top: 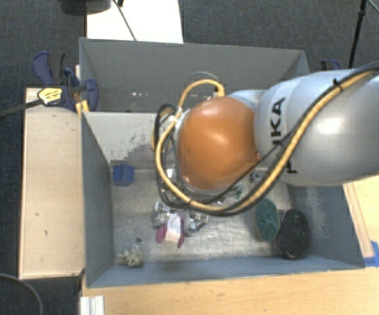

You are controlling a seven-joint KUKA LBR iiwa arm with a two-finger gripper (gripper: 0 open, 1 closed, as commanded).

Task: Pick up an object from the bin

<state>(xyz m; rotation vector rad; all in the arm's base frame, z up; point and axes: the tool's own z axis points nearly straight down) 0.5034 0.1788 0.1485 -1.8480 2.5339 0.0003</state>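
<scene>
Bin (97, 195): grey metal, sparsely stocked. Arm (334, 130) reaches in from the right. Its orange cover (215, 143) hides most of the end effector (176, 220), low over the floor's middle; whether spread or closed cannot be told. Green disc (266, 219) and dark disc (294, 233) lie toward the right, blue block (122, 174) toward the left. Pink-and-white piece (174, 230) lies directly at the end effector. Risk: an off-centre closure could push it aside or catch only an edge, so it drops on lifting.
</scene>
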